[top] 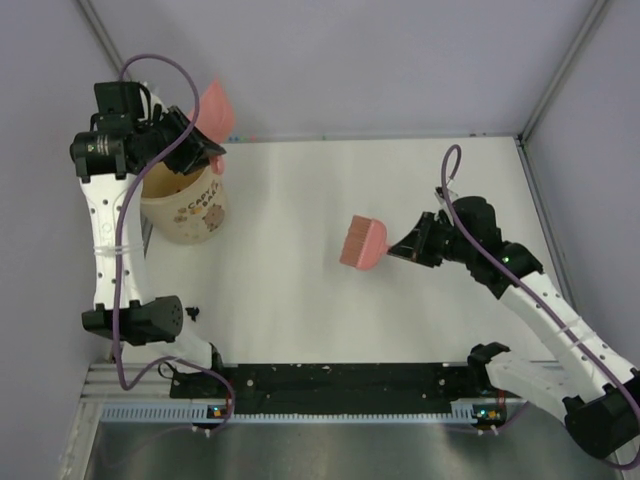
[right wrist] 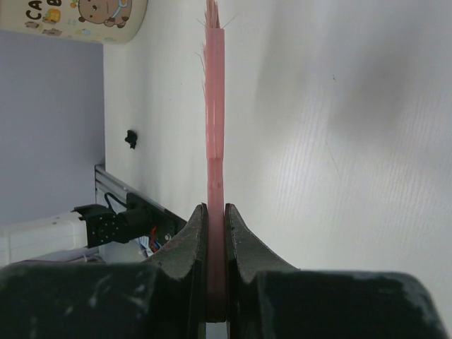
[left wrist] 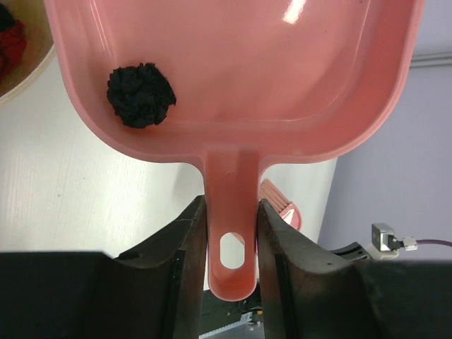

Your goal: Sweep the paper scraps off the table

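My left gripper (top: 203, 150) is shut on the handle of a pink dustpan (top: 216, 108) and holds it raised at the far left, by a beige bin (top: 186, 206). In the left wrist view the gripper (left wrist: 232, 212) clamps the handle, and one black paper scrap (left wrist: 140, 95) lies in the pan (left wrist: 282, 78). My right gripper (top: 407, 246) is shut on a pink brush (top: 363, 243) over the middle of the white table (top: 300, 300); in the right wrist view (right wrist: 216, 212) the brush (right wrist: 214, 106) points away. Another small black scrap (top: 194, 313) lies at the near left, also in the right wrist view (right wrist: 130, 138).
The beige bin with a bear print stands at the far left of the table; its rim (left wrist: 32, 63) shows in the left wrist view with dark and red bits inside. A black strip (top: 330, 378) runs along the near edge. Grey-lilac walls enclose the table.
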`<state>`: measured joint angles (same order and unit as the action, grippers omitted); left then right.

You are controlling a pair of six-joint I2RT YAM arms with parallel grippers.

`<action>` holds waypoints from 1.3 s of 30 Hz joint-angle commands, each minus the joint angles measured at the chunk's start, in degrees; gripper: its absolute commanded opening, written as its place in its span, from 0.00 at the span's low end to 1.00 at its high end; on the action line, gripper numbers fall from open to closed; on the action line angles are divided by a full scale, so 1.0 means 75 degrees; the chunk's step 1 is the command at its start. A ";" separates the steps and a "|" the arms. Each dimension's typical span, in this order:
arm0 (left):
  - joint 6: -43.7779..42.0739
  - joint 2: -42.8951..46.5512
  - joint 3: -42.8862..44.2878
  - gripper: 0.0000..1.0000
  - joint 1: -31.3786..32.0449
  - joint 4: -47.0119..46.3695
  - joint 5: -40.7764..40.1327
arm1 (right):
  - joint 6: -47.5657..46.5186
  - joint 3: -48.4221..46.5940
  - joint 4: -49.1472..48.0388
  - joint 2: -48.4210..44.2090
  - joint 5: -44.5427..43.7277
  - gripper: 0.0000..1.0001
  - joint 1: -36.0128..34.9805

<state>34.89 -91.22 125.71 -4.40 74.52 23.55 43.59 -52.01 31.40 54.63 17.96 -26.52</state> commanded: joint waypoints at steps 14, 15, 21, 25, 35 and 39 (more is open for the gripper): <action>0.2271 0.0713 -0.1665 0.00 -0.1861 -0.3371 0.2647 | -0.0012 -0.0354 0.0126 0.0063 0.0278 0.00 -0.0073; 0.2540 0.0783 -0.1772 0.00 -0.1932 -0.3675 0.2788 | -0.0023 -0.0401 0.0149 0.0052 0.0301 0.00 -0.0073; 0.4204 0.1182 -0.2872 0.00 -0.2330 -0.5807 0.3410 | -0.0070 -0.0495 0.0349 0.0029 0.0325 0.00 -0.0085; 0.5691 0.1428 -0.3623 0.00 -0.2541 -0.7459 0.3715 | -0.0094 -0.0472 0.0442 -0.0065 0.0313 0.00 -0.0084; 0.8319 0.1885 -0.5088 0.00 -0.2799 -1.0509 0.3563 | -0.0164 -0.0437 0.0572 -0.0218 0.0313 0.00 -0.0073; 0.9056 0.2037 -0.5685 0.00 -0.2846 -1.1620 0.3434 | -0.0211 -0.0425 0.0595 -0.0218 0.0336 0.00 -0.0073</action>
<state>94.78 -79.33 86.11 -24.97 2.50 50.00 43.11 -52.62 36.97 54.46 19.62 -26.52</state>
